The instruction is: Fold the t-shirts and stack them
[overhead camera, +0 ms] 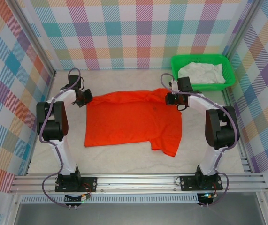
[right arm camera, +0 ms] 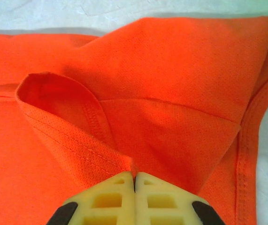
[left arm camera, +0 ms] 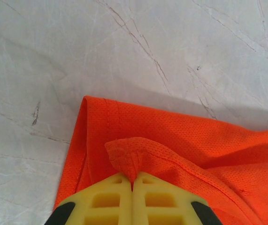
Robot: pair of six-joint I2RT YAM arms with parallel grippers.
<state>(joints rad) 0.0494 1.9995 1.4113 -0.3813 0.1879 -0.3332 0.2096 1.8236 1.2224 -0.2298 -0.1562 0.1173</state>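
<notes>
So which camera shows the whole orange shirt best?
The top camera: the shirt lies spread out there, nearly all visible. The left wrist camera gives a close-up of a fold pinched in the left fingers; the right wrist camera, another fold in the right fingers.

There are an orange-red t-shirt [overhead camera: 129, 119], a white t-shirt [overhead camera: 202, 72], a green basket [overhead camera: 199, 57] and pastel plaid walls [overhead camera: 124, 33].

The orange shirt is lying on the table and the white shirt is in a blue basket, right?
Not quite. The basket is green, not blue, as the top external view shows. The rest is right: the white shirt is in it, and the orange shirt is lying on the table.
</notes>
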